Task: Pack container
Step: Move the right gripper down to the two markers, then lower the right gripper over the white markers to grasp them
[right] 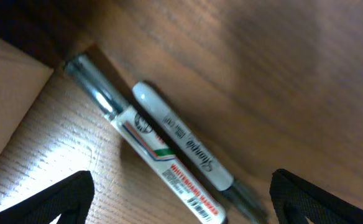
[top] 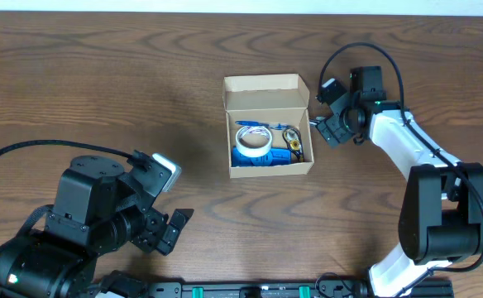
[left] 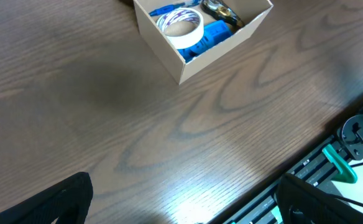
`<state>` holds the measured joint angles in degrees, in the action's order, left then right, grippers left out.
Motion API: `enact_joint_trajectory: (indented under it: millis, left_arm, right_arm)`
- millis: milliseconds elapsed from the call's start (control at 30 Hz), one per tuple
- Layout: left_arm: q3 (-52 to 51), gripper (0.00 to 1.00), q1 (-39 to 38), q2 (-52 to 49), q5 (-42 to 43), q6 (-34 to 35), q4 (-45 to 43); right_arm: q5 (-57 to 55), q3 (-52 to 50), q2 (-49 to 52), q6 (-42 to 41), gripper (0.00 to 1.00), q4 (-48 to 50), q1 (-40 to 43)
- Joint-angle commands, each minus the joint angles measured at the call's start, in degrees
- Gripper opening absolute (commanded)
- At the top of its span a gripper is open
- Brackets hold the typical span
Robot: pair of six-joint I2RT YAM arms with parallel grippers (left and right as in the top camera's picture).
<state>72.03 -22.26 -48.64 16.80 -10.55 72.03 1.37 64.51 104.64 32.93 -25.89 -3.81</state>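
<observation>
The container (top: pixel 270 170) is a small tan cardboard box at mid-table with its flap lid standing open at the back. Inside lie a white tape roll (top: pixel 252 139) and blue items. In the left wrist view the container (left: pixel 163 46) sits far ahead with the tape roll (left: pixel 181 25) inside. My right gripper (top: pixel 322 129) hovers just right of the box, open. Below it two pens lie side by side on the wood, a whiteboard marker (right: pixel 163 168) and a grey Sharpie (right: pixel 181 143), between its spread fingers (right: pixel 181 193). My left gripper (top: pixel 171 230) is open and empty, near the front left.
A cardboard wall of the box (right: pixel 7 81) shows at the upper left of the right wrist view, close to the marker's cap end. A black rail with green fittings (left: pixel 340 165) runs along the table's front edge.
</observation>
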Motion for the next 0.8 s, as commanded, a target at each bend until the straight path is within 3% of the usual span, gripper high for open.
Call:
enact_joint_trajectory:
  millis: [0, 433, 767]
  left_arm:
    - [0.46, 0.95, 0.13, 0.02, 0.74, -0.39, 0.17]
    - [0.46, 0.95, 0.13, 0.02, 0.76, -0.39, 0.17]
    - [0.46, 0.95, 0.13, 0.02, 0.76, -0.39, 0.17]
  right_arm:
    - [-0.72, -1.36, 0.5, -1.05, 0.92, -0.13, 0.31]
    - [2.16, -2.6, 0.5, -3.32, 0.94, -0.55, 0.48]
    - [3.63, -6.14, 0.5, -4.09, 0.95, 4.44, 0.55]
